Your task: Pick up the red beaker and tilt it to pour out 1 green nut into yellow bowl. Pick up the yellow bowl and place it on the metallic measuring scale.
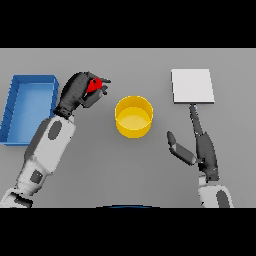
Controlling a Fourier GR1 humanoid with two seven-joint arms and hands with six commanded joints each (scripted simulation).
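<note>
So the left hand (80, 92) has its fingers curled tight round the red beaker (94, 85), holding it just left of the yellow bowl (133, 116) and a bit farther back. Only a sliver of red shows between the fingers, so I can't tell how tilted it is, and I can't see any green nut, either in the beaker or in the bowl, which looks bare inside from here.

Biggest risk, I reckon: the beaker sits beside the bowl, not over it. Tip it where it is and the nut lands on the grey table (125, 170) and rolls away. Tip too hard and more than one nut could come out. The hand also hides the beaker's mouth, so aiming is half guesswork.

The right hand (200, 147) rests on the right side, fingers straight and spread, one reaching toward the near edge of the metallic measuring scale (192, 86). It may actually be touching it, hard to say.

Room-wise, there's a blue tray (14, 107) at the left, close behind the left arm, so swinging back that way is tight. Between bowl and scale it's open table, a clean lane for carrying the bowl over.
</note>
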